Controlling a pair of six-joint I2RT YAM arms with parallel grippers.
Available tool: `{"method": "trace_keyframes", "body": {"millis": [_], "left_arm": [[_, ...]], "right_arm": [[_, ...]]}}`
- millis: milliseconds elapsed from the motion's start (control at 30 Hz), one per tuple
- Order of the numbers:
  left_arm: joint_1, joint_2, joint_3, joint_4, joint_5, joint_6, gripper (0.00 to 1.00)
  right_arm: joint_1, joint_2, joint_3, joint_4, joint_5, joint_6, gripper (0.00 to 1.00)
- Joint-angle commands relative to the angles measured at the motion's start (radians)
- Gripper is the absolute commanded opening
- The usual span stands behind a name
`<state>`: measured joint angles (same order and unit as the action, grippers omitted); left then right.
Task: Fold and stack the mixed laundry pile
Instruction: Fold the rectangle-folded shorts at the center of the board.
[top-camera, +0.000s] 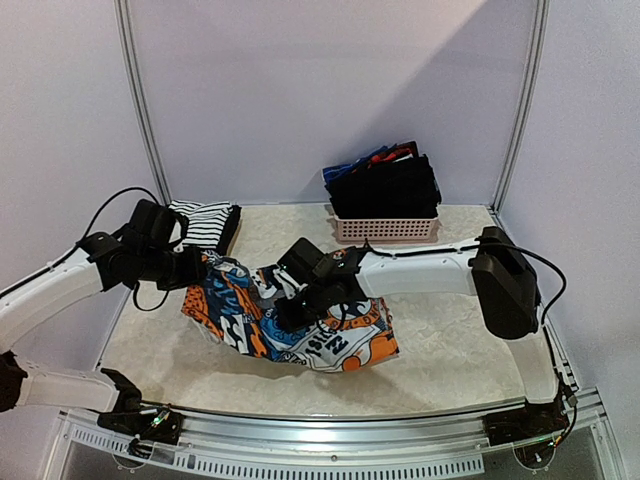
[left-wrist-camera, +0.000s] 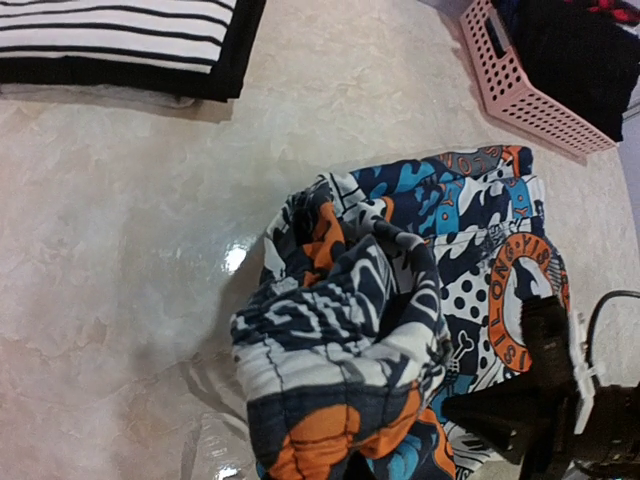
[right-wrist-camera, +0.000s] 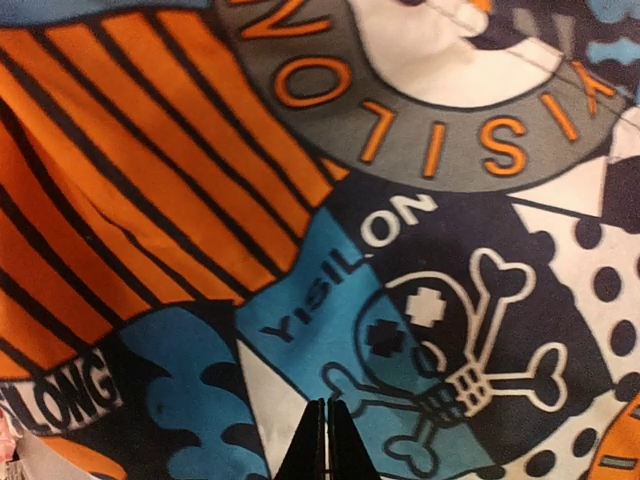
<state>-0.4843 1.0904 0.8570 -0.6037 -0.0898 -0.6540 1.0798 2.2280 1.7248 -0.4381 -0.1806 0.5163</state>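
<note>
Cream marbled table (top-camera: 450, 345), lilac walls (top-camera: 330, 90); graphic print garment (top-camera: 335, 345) at centre, left jaws clamped on its nine-o'clock end, right jaws shut tight over its middle; striped garment (top-camera: 205, 222) at ten; pink basket (top-camera: 385, 229) at one.

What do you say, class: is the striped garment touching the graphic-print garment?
Apart. The left wrist view shows a stretch of bare table between the striped garment and the graphic-print garment.

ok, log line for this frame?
item: print garment; left fingers: shut on its bunched edge; right fingers: shut, tips at print; striped garment: folded, back left; basket: holds black clothes
</note>
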Motion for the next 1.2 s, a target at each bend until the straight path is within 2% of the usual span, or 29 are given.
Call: {"method": "trace_keyframes", "body": {"millis": [0, 267, 500, 667, 733, 1000, 1167], "left_arm": [[-0.038, 0.054, 0.089, -0.017, 0.006, -0.027, 0.00], [-0.088, 0.138, 0.234, -0.097, -0.018, -0.013, 0.00], [-0.123, 0.179, 0.354, -0.203, -0.049, 0.016, 0.00], [-0.155, 0.218, 0.445, -0.278, -0.111, 0.046, 0.00], [-0.168, 0.250, 0.473, -0.303, -0.126, 0.059, 0.00], [-0.265, 0.414, 0.574, -0.341, -0.266, 0.049, 0.00], [-0.297, 0.506, 0.636, -0.325, -0.275, 0.035, 0.00]], "right_arm": [[0.015, 0.059, 0.057, 0.039, -0.062, 0.015, 0.04], [0.014, 0.145, 0.167, 0.067, -0.123, 0.028, 0.04], [0.015, 0.212, 0.260, 0.162, -0.181, 0.072, 0.05], [0.015, 0.213, 0.256, 0.252, -0.210, 0.108, 0.05], [0.013, 0.190, 0.200, 0.249, -0.170, 0.096, 0.06], [-0.038, -0.078, -0.227, 0.346, 0.013, 0.135, 0.10], [-0.049, -0.179, -0.347, 0.345, 0.081, 0.130, 0.12]]}}
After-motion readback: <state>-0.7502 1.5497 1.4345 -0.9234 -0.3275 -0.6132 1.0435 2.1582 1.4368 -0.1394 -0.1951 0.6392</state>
